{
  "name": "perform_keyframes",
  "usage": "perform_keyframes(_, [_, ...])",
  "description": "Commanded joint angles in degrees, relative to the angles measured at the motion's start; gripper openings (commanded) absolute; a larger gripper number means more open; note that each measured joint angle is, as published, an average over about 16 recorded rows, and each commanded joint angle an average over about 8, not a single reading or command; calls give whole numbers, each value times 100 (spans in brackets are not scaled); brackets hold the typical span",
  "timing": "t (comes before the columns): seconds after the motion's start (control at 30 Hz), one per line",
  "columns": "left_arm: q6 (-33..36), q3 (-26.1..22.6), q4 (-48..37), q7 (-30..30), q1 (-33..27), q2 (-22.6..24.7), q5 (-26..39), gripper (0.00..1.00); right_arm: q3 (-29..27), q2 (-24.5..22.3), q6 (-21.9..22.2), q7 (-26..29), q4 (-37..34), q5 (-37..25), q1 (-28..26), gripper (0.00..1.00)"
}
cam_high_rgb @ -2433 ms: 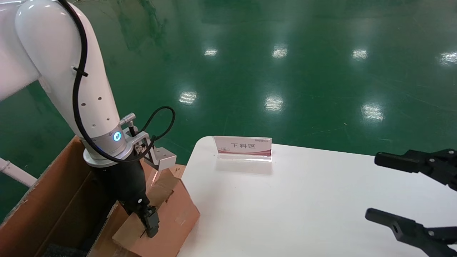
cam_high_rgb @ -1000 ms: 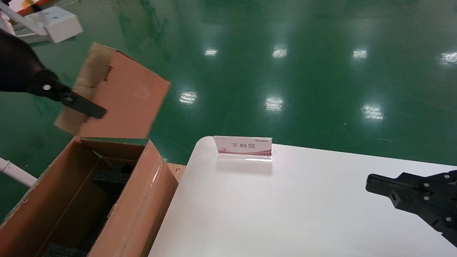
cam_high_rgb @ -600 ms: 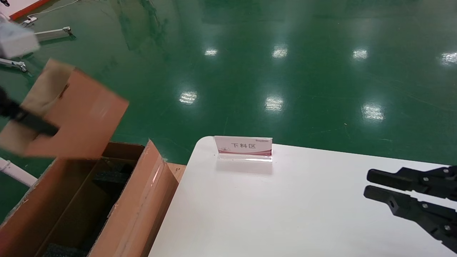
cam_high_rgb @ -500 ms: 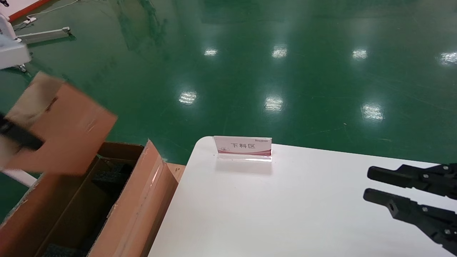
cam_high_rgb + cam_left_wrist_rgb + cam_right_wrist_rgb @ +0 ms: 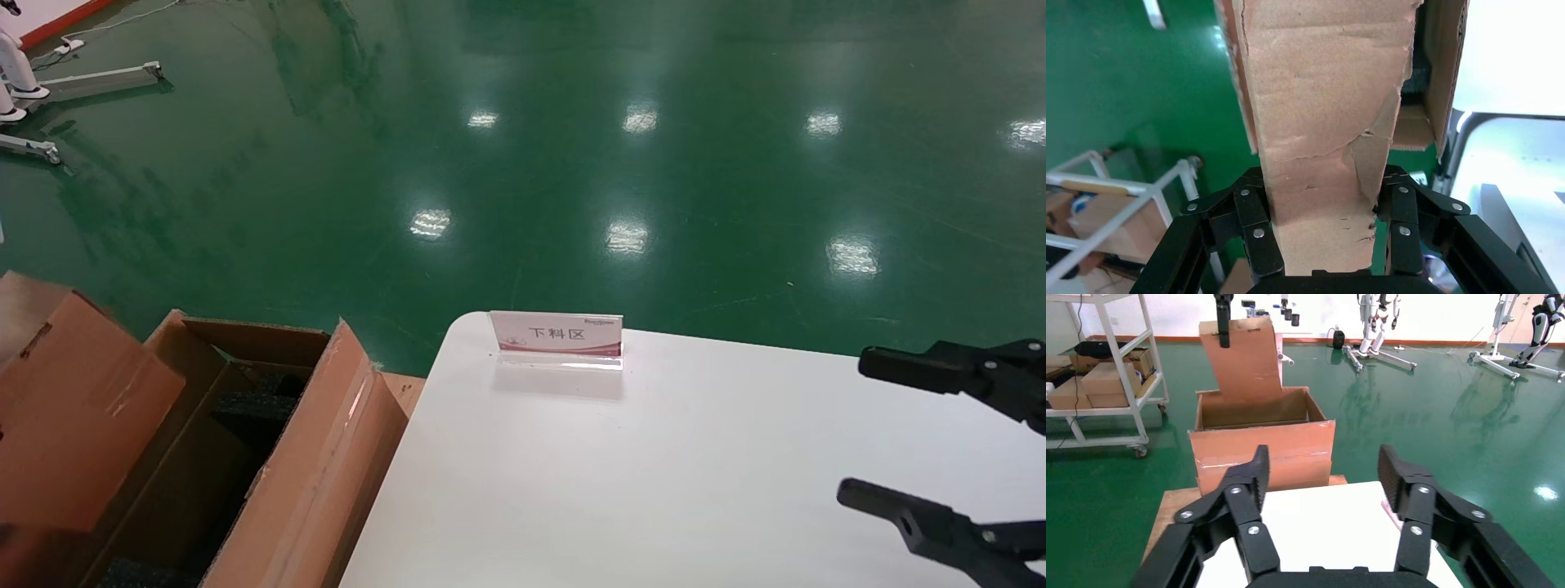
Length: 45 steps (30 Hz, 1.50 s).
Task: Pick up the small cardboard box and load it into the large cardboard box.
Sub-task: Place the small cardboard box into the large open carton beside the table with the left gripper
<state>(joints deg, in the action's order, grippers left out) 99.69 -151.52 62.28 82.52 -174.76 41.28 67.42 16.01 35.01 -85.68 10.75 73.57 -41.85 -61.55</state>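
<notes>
Hovering over the near right part of the white table (image 5: 654, 474) in the head view, the right gripper (image 5: 932, 441) has its two black fingers spread wide with nothing between them. At the left edge, the small cardboard box (image 5: 78, 408) hangs tilted over the open mouth of the large cardboard box (image 5: 319, 457), its lower end dipping below the carton's far rim; the gripper that carries it is cut off by the frame here. Black foam padding (image 5: 249, 404) lies inside the carton, and glossy tape runs along the flap nearest the table. A small sign stand (image 5: 557, 336) sits at the table's far edge.

In the left wrist view, the left gripper (image 5: 1321, 226) is clamped on the small cardboard box (image 5: 1321, 110), one finger pressed to each side of its torn, creased end. Beyond the box, part of the large cardboard box (image 5: 1444, 73) shows, with a sliver of dark foam; most of its inside is hidden behind the held box.

In the right wrist view, the right gripper (image 5: 1321, 484) stands wide open and empty above the table (image 5: 1321, 539). Farther off, the small cardboard box (image 5: 1245, 358) hangs from the left gripper (image 5: 1223, 321), pinched at its upper end, its lower end inside the open top of the large cardboard box (image 5: 1260, 447). A shelving cart (image 5: 1101, 373) stands beside the carton.
</notes>
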Motion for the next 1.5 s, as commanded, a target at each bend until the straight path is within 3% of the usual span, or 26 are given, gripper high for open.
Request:
perform_keyframes(0.03, [1, -126, -87, -56, 36, -21, -93, 0, 0, 0, 0, 0, 0, 0, 0, 100])
perform_keyframes(0.33, [-52, -356, -830, -719, 421, -309, -510, 0, 0, 0, 0, 0, 0, 0, 0, 100])
perform_keyframes(0.8, [-489, -260, -1768, -1393, 1319, -768, -815, 0, 0, 0, 0, 0, 0, 0, 0, 100])
perform_keyframes(1.5, [-909, 119, -3155, -2297, 3107, -595, -1172, 0, 0, 0, 0, 0, 0, 0, 0, 100])
